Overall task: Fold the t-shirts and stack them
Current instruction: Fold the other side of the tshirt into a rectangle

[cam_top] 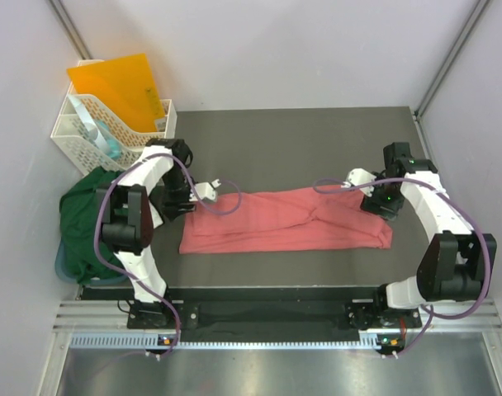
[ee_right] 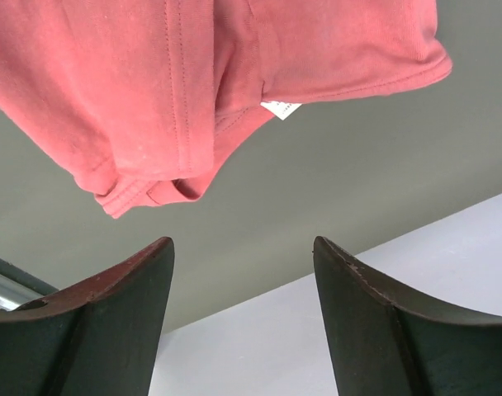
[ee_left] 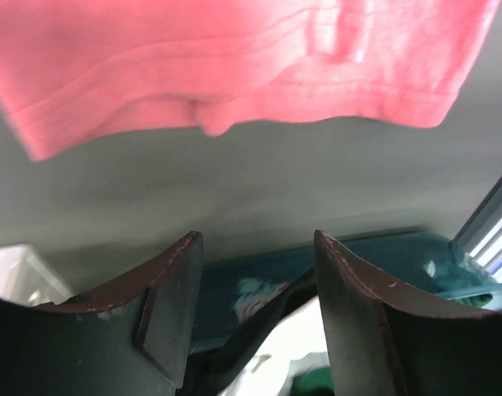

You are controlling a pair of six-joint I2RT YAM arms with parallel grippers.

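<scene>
Grey table (cam_top: 317,140) holds the salmon-pink t-shirt (cam_top: 288,219) as a long folded band, apparently awaiting another fold; left gripper (ee_left: 258,238) and right gripper (ee_right: 241,243) hover at its ends, jaws apart, empty.

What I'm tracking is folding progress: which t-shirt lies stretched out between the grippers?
The salmon-pink t-shirt, lying as a long band; the dark green t-shirt sits bunched up at the left.
</scene>
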